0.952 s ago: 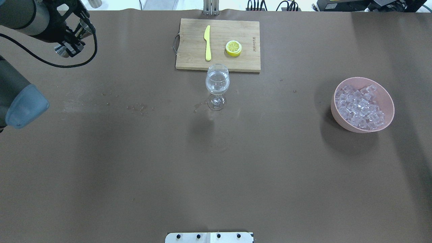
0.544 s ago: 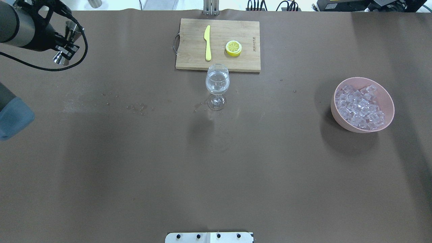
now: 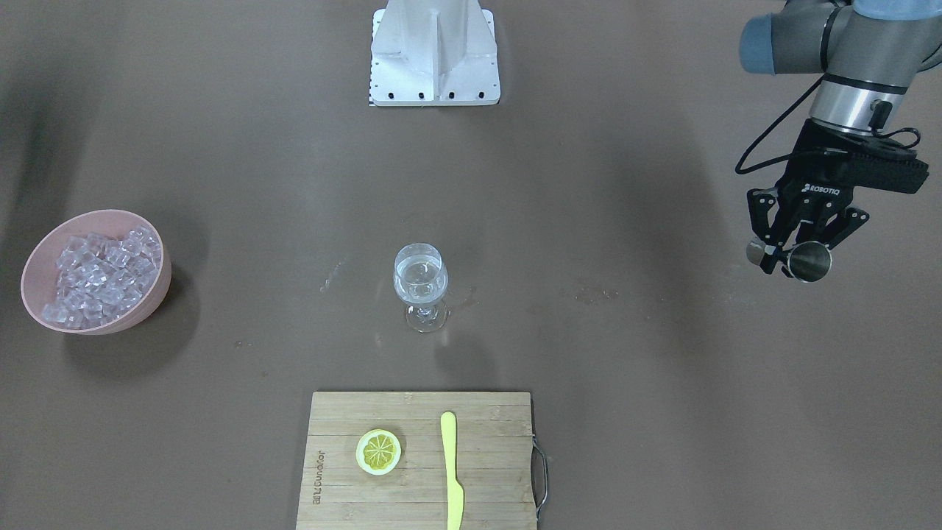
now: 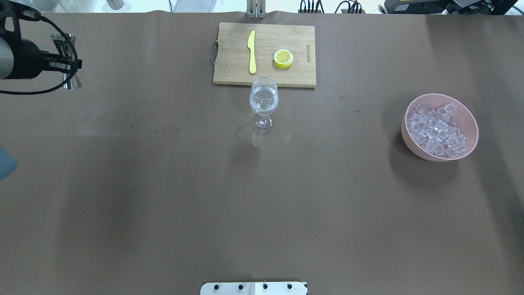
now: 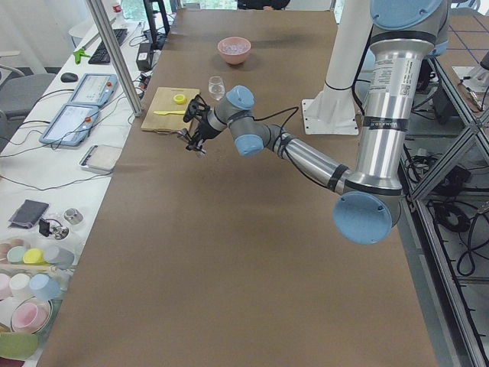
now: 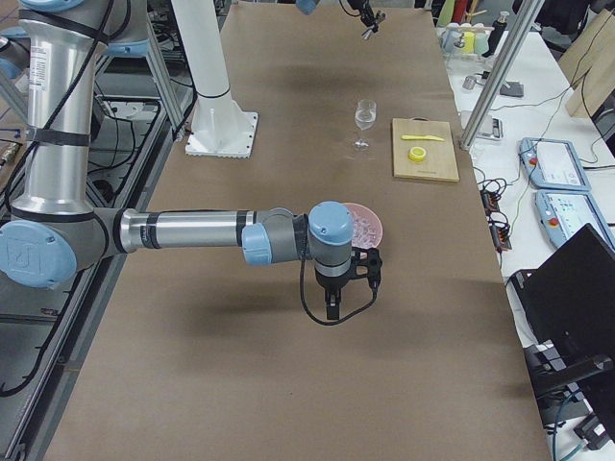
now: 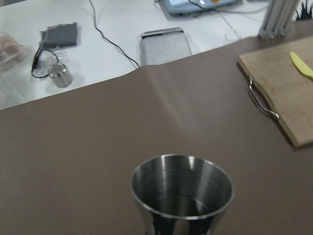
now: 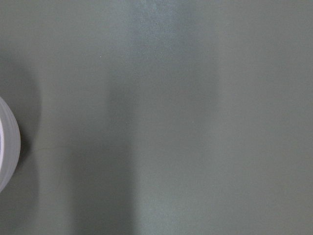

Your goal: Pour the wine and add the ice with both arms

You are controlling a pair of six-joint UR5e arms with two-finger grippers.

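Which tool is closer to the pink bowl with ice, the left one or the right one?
Right. The right tool hangs just beside the pink bowl, toward the table's end. The left tool, holding a metal jigger, is far across the table.

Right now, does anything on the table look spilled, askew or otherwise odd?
Only minor things: small wet marks on the table beside the foot of the wine glass, and a scatter of specks farther toward the robot's left, perhaps drips from pouring. The glass stands upright and the ice is all in its bowl.
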